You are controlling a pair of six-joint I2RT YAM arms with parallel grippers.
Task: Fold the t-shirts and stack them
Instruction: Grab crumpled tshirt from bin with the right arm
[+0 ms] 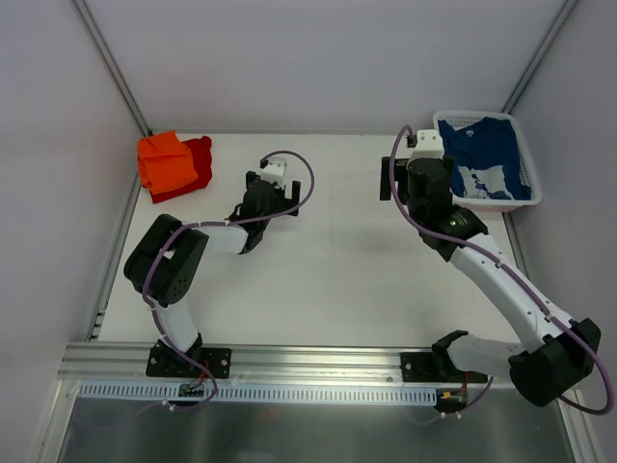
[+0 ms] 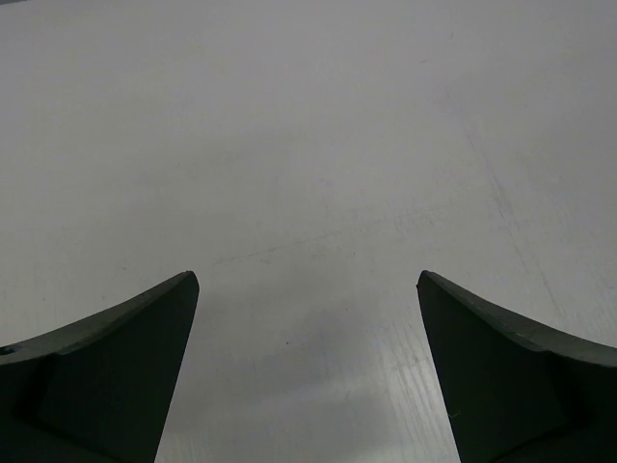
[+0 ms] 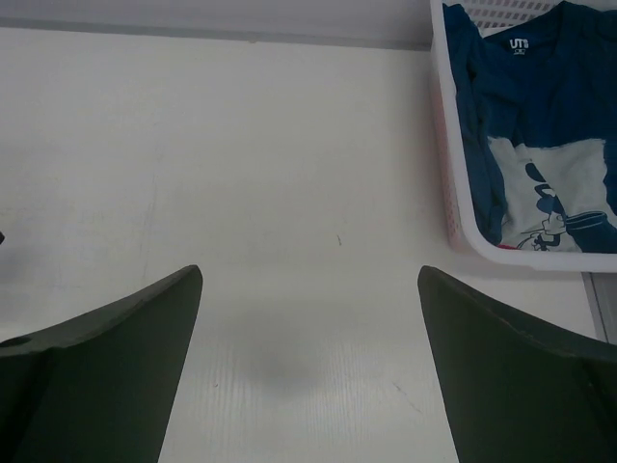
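You're in a robotics lab test cell: a white worktop [image 1: 337, 280] boxed in by pale panels [image 1: 53, 145] on metal struts [image 1: 108, 63], with the cabled left arm [image 1: 174, 260] and right arm [image 1: 501, 280] bolted to an aluminium rail [image 1: 318, 362] at its near edge.

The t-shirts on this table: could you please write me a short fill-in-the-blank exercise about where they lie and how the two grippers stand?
1. The navy blue t-shirt lies ____ the white basket.
2. The orange t-shirt and the red t-shirt lie together at the far ____ corner of the table.
3. The left gripper and the right gripper are both ____ and hold nothing.

Missing words: inside; left; open.
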